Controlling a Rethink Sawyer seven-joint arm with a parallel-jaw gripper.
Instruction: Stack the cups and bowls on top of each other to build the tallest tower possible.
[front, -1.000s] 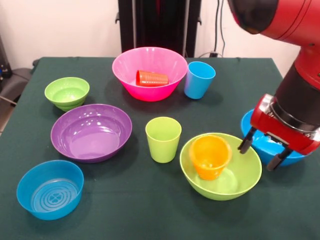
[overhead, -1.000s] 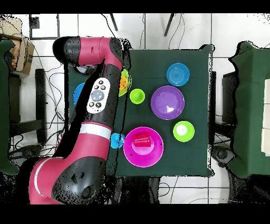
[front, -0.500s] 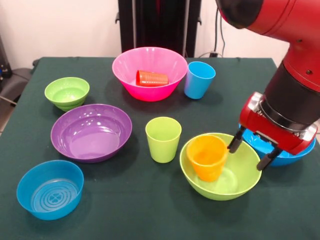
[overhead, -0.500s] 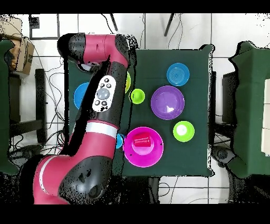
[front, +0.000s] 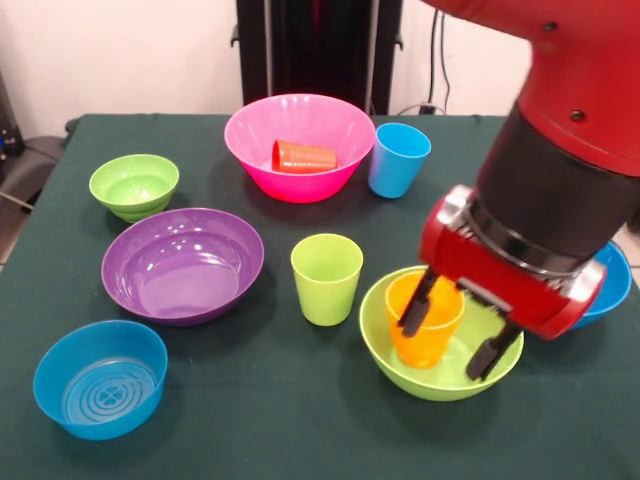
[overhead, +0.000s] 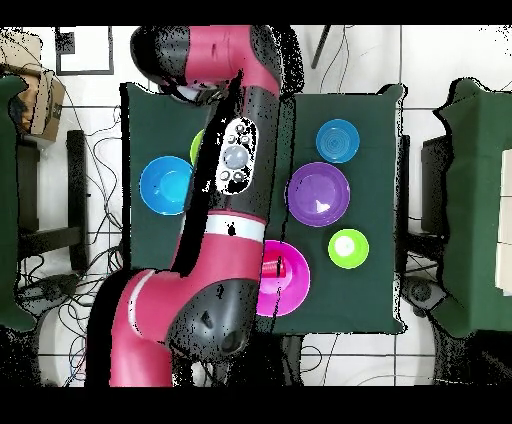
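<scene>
Over the green bowl (front: 441, 352), the arm (front: 560, 130) moves its gripper (front: 456, 334), fingers spread, one inside the orange cup (front: 424, 318) nested there, probably to grasp its rim. Right of that bowl sits the blue bowl (front: 612, 285), apparently next for stacking. Left of it stands the green cup (front: 326, 277).

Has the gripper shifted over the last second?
Yes. The gripper moved leftward in the front view, from beside the large blue bowl to over the large lime green bowl.
</scene>
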